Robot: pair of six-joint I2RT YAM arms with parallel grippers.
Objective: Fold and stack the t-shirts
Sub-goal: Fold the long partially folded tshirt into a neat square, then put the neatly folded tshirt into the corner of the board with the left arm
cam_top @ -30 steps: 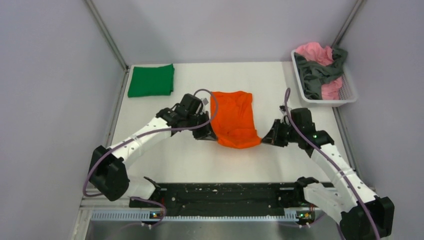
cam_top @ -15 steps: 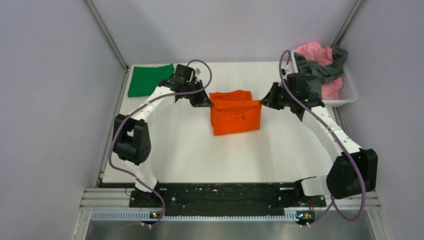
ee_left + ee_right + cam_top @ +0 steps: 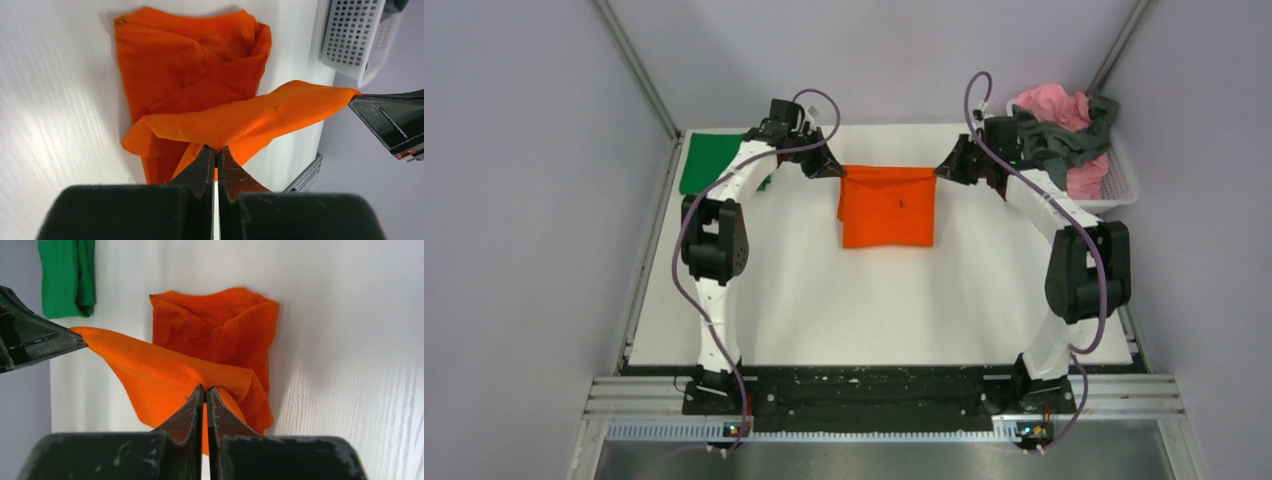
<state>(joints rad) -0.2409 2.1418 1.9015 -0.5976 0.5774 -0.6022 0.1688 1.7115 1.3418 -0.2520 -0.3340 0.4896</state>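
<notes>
End effectors (image 3: 838, 172) (image 3: 938, 172) pinched (arms outstretched)

White arms (image 3: 736, 183) with black joints (image 3: 714, 245) and purple cables (image 3: 837, 118)

The t-shirt (image 3: 886, 205) spans from my left gripper (image 3: 835, 172) to my right gripper (image 3: 940, 172) at the far middle of the table (image 3: 874, 300), its lower part lying on it, with a folded t-shirt (image 3: 707, 165) at far left and a basket (image 3: 1126, 190) of heaped t-shirts (image 3: 1064, 140) far right.
</notes>
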